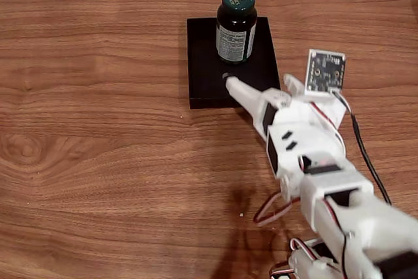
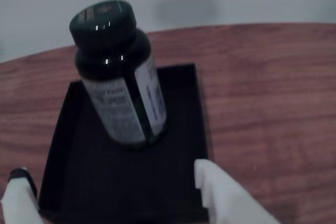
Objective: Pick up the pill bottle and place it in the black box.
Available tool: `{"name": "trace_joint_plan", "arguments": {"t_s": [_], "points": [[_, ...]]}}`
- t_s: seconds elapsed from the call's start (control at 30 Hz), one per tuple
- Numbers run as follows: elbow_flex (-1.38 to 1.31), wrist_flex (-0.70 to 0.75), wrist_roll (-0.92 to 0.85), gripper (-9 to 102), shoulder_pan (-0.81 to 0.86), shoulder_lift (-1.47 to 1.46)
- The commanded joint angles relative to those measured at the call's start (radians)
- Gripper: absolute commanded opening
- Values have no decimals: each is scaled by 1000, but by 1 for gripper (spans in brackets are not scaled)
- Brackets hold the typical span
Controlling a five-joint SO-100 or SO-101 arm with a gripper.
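Bottle (image 1: pixel 236 25) stands upright in the box (image 1: pixel 202 73), toward its far side; bare box floor in front. Box sits near the counter's (image 1: pixel 98 155) far edge. Wrist view blurred, label unreadable. Tool (image 2: pixel 113 195) spread wide, empty, fingertips over the box's near wall, apart from the bottle.

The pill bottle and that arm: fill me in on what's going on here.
A white robot arm's gripper sits at the near edge of the black box on a wooden table. The pill bottle stands upright inside the box, towards its far side. In the wrist view the fingers are spread apart with nothing between them and clear of the bottle, so the bottle looks already placed.
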Motion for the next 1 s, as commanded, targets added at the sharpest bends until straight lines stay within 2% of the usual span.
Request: {"name": "trace_joint_plan", "arguments": {"t_s": [0.0, 0.07, 0.3, 0.67, 0.8, 0.9, 0.97], "points": [[80, 87, -8, 32, -11, 230], [81, 210, -38, 31, 5, 308], [84, 456, -98, 25, 54, 440], [98, 1118, -160, 19, 14, 815], [98, 1305, -198, 12, 17, 942], [98, 1419, -230, 0, 23, 1015], [98, 1486, -242, 0, 32, 1051]]}}
